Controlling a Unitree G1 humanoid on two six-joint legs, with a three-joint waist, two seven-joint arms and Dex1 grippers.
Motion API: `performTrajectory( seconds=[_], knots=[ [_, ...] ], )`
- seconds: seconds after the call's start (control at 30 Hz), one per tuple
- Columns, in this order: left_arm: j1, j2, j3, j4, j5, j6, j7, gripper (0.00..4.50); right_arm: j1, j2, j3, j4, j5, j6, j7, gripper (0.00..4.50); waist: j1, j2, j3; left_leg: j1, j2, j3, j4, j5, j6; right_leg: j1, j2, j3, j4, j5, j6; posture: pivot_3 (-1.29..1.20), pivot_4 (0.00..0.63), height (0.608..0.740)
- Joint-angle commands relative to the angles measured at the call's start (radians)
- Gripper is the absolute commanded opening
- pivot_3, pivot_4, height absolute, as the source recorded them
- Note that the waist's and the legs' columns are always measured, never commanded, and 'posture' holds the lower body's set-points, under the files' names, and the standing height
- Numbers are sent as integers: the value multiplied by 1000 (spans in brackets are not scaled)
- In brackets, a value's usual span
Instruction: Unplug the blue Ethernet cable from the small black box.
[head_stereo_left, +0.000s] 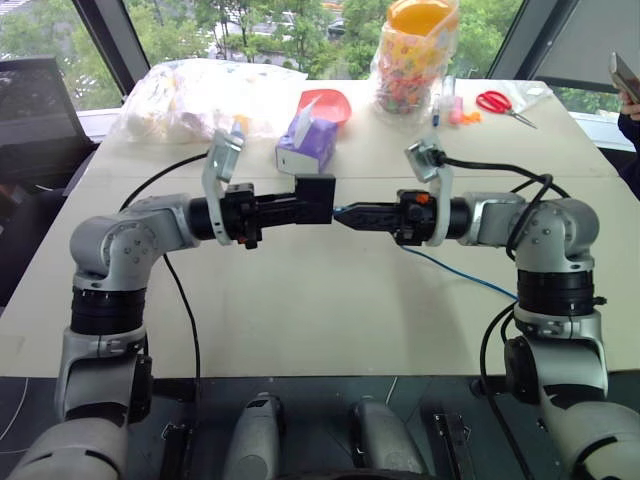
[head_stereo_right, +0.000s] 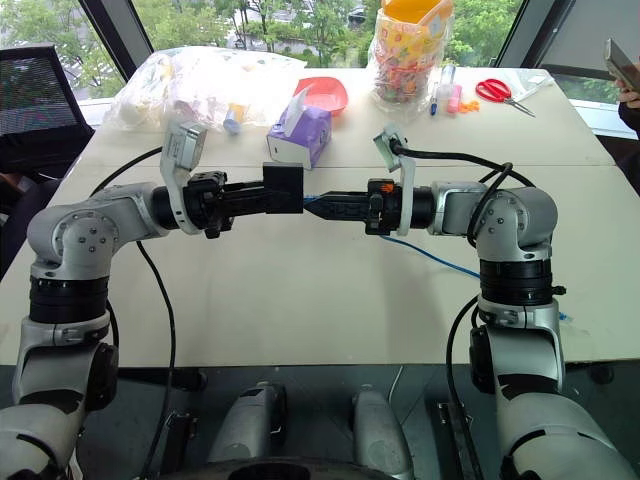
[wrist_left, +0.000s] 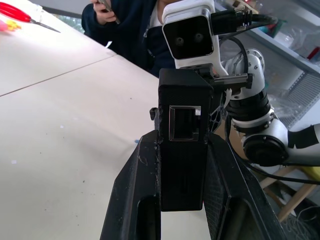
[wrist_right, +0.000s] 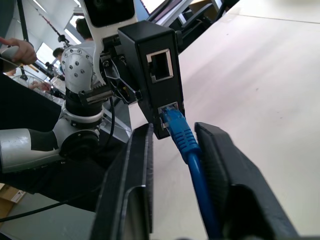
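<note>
My left gripper (head_stereo_left: 303, 206) is shut on the small black box (head_stereo_left: 315, 198) and holds it level above the table, with one empty port (wrist_left: 184, 122) facing the left wrist camera. The blue Ethernet cable (wrist_right: 187, 145) is plugged into the box's lower port (wrist_right: 167, 111). My right gripper (head_stereo_left: 340, 214) points at the box from the other side. Its fingers (wrist_right: 135, 165) flank the cable just behind the plug, with a small gap showing on only one side. From there the cable trails back under my right arm onto the table (head_stereo_left: 460, 272).
On the far half of the white table (head_stereo_left: 300, 310) stand a purple tissue box (head_stereo_left: 307, 143), a red bowl (head_stereo_left: 327, 103), a clear plastic bag (head_stereo_left: 190, 95), a jar of colourful bits (head_stereo_left: 413, 55) and red scissors (head_stereo_left: 505, 103). A person holding a phone (wrist_left: 125, 25) sits at the right edge.
</note>
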Motion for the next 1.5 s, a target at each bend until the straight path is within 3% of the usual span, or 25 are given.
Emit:
performTrajectory(
  seconds=[0.03,0.07,0.23,0.7,0.83,1.2,1.37,1.5],
  knots=[
    [1,11,8,-35,-17,-5,-4,499,-27,-9,-10,-19,33,-14,3,1545,0,0,0,0,0,0,0,0,0,0,0,0,0,0,0,0,150,735],
    [2,12,8,-35,-16,-6,-4,499,-27,-9,-10,-20,34,-14,3,1545,0,0,0,0,0,0,0,0,0,0,0,0,0,0,0,0,150,735],
    [6,15,3,-39,-16,-7,-9,499,-28,-10,-12,-20,39,-11,2,59,0,0,0,0,0,0,0,0,0,0,0,0,0,0,0,0,150,735],
    [31,30,-3,-64,-29,0,-25,499,-25,-34,7,-32,56,-10,9,59,0,0,0,0,0,0,0,0,0,0,0,0,0,0,0,0,150,735],
    [34,53,6,-63,-49,22,-47,499,16,-102,69,-73,11,-97,78,59,1,0,0,0,0,0,0,0,0,0,0,0,-1,0,0,0,150,735],
    [29,100,23,-40,-60,13,-74,499,35,-197,71,46,-26,-196,145,59,1,0,0,0,0,0,0,0,0,0,0,0,-1,0,0,0,150,735],
    [33,102,7,-36,-31,-14,-79,499,38,-203,146,160,-230,-384,62,59,0,0,0,0,0,0,0,0,0,0,0,0,-1,0,0,0,150,735],
    [32,25,-40,-3,60,-126,-29,499,-36,-137,149,428,-421,-618,-135,59,2,0,0,0,0,1,1,0,0,0,0,1,-1,0,0,0,150,735]
  ],
)
